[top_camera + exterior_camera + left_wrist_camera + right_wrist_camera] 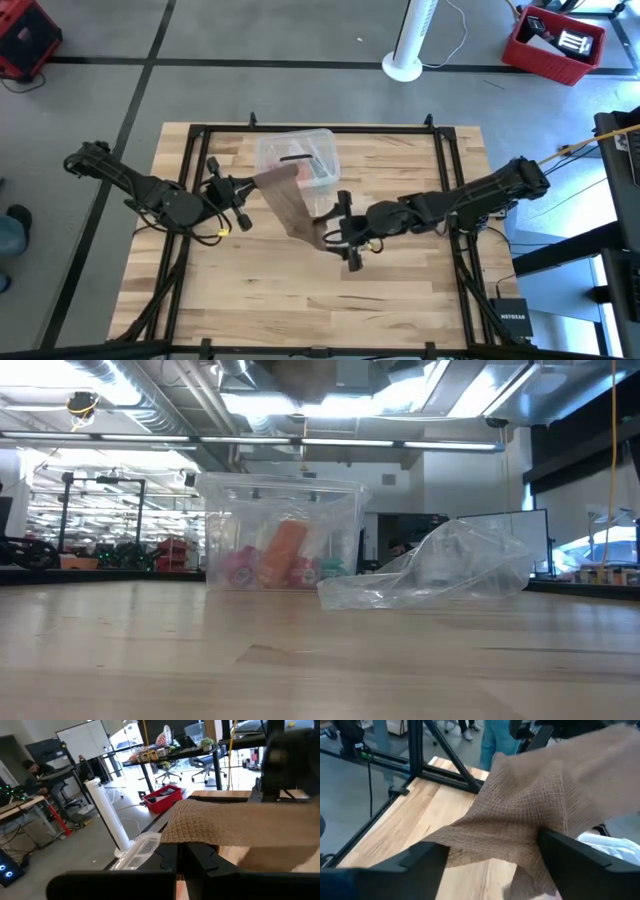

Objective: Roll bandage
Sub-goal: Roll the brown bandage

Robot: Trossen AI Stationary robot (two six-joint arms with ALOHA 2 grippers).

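The brown-tan bandage (295,205) hangs in the air over the table's middle as a wide slanting strip. Its far end is at my left gripper (252,190), which is shut on it. Its near end (320,238) reaches between the fingers of my right gripper (345,232), which stands wide open. In the right wrist view the bunched cloth (520,805) drapes between the two spread fingers. The low view shows no bandage on the tabletop. My left gripper pinches the bandage's far end edge (186,839) between its two shut fingers, coming about level from the table's left; the cloth spreads away from the fingers, clear of the table. My right gripper: the cloth passes close by one finger (570,855); whether it touches, I cannot tell.
A clear plastic box (300,160) with red and orange contents stands at the table's far middle, just behind the bandage. A crinkled clear plastic bag (440,575) lies beside it. A black frame (190,130) rims the table. The near half of the wooden top is bare.
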